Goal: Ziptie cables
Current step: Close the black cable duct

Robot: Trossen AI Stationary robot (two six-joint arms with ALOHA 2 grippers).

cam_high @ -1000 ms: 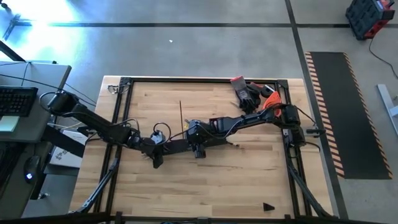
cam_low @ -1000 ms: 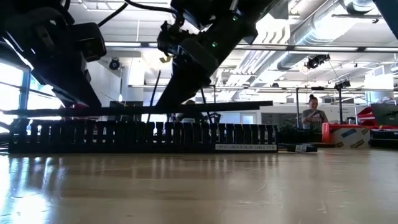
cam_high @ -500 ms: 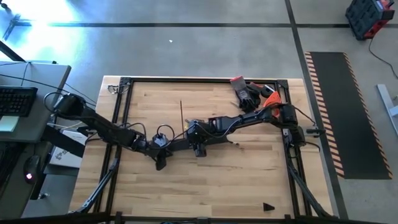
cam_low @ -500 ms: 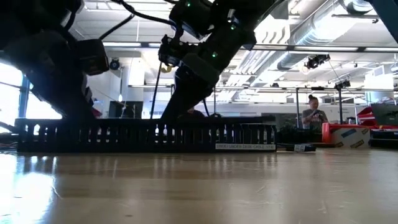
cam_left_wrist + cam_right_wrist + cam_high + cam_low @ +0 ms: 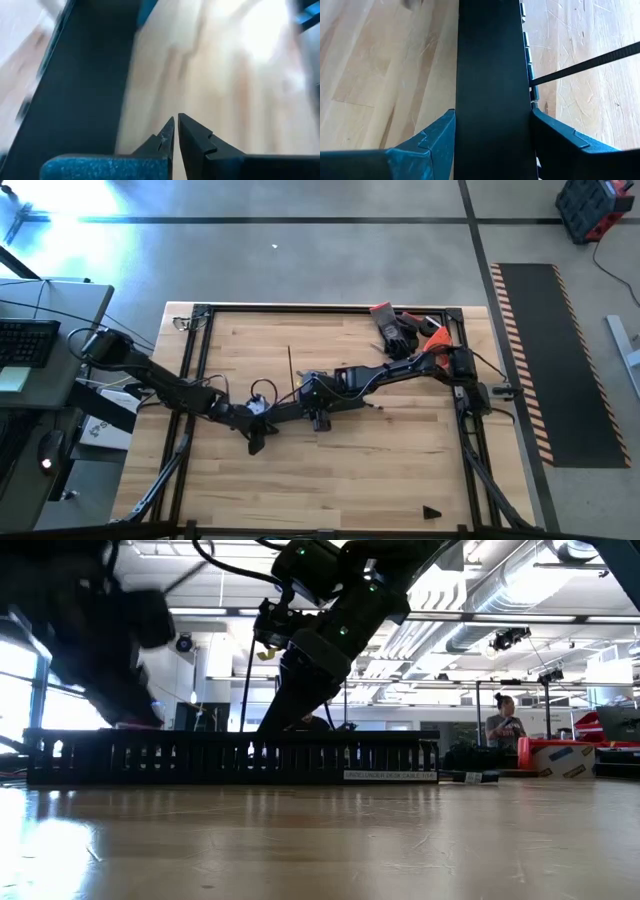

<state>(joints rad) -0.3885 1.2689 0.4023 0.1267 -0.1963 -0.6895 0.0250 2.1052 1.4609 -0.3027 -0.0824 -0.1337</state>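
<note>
A long black comb-toothed duct (image 5: 230, 755) lies on the wooden table, under both arms in the high view. A flat black strip (image 5: 492, 60) lies along its top, with the duct's teeth (image 5: 525, 50) showing at one edge. My right gripper (image 5: 318, 418) (image 5: 493, 114) is shut on this strip near the duct's middle. A thin black zip tie (image 5: 585, 67) (image 5: 292, 365) sticks out from the duct's side. My left gripper (image 5: 256, 442) (image 5: 176, 120) is shut on nothing, just beside the duct's left end. The cables are hidden or out of view. My right gripper pinches the flat black strip by its two long edges (image 5: 460, 115), one finger on each side. The fingers slant down from above and lie across the strip. The strip rests flat along the duct's top.
Dark gloves and an orange object (image 5: 439, 342) lie at the table's far right corner. A black metal frame (image 5: 200, 310) runs round the tabletop. A small black piece (image 5: 432, 512) sits near the front right. A person (image 5: 503, 720) stands in the room far behind.
The flat black strip, held tilted a little above the duct a second ago, has come down with my right gripper and now lies on the duct's top. My left arm has kept beside the duct's left end.
</note>
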